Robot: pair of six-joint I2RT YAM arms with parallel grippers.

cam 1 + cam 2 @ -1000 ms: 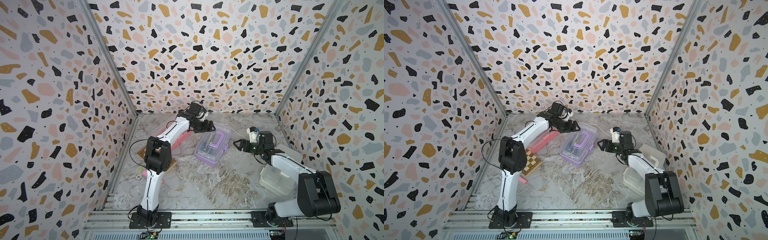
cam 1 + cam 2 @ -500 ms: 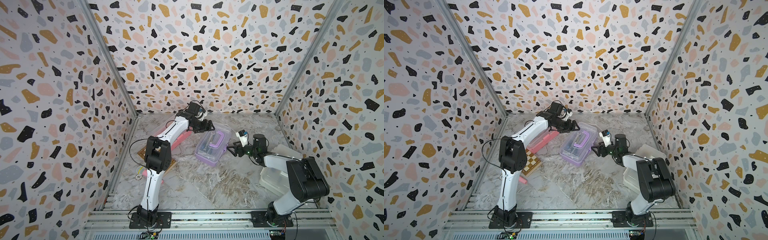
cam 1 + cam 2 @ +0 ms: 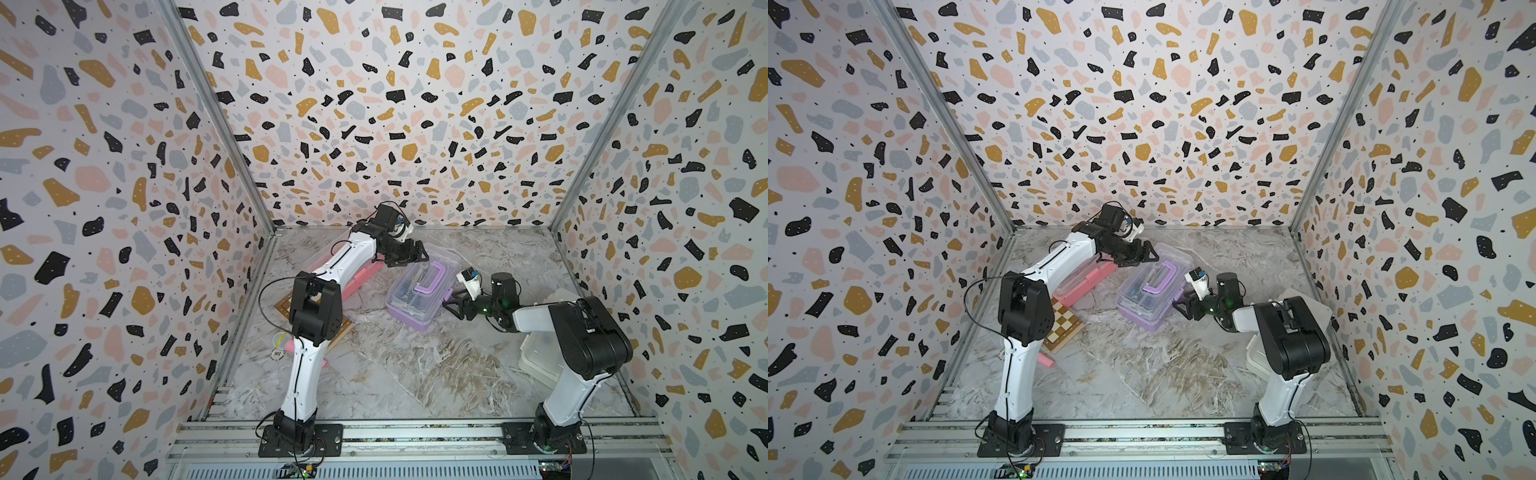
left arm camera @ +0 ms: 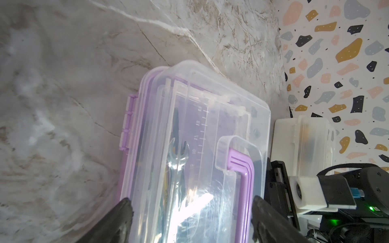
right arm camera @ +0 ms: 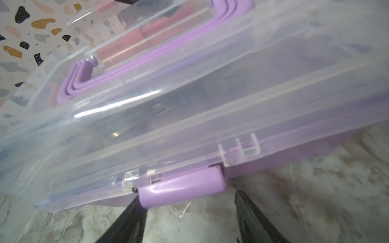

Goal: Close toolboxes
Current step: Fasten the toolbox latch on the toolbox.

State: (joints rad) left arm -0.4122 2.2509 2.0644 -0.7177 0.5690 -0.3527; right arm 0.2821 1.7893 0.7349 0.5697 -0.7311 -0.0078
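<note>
A: Start nearest the rail [image 3: 415, 432]. What's there?

B: The white box [image 3: 537, 359], on the right by the wall [image 3: 665, 291], mostly hidden behind the right arm [image 3: 582, 332]. I can't read its axis. Across on the left, the board [image 3: 1064, 325] lies half under the left arm [image 3: 316, 307].

A: And the right gripper [image 5: 187, 194]?

B: Low, at the purple box [image 3: 417, 293], which sits mid-cell. Its jaws are part-way open and straddle the latch [image 5: 181, 187]. Nothing is held.

A: How does that box lie?

B: Its long axis runs away from the rail, leaning slightly right at the far end. The latch side faces right, the hinge [image 4: 126, 126] side left. The lid [image 4: 210, 117] is down, and the handle [image 4: 247, 189] lies flat on it along the same axis. I can't tell whether the latch is snapped.

A: Farther back?

B: The pink box [image 3: 1086, 282], just left of the purple one. Its long axis slants near-left to far-right, partly under the left arm.

A: The left gripper [image 4: 190, 202]?

B: Over the purple box's far end, jaws spread wide, one at each long edge of the lid. I can't tell if they squeeze it or merely flank it.
</note>
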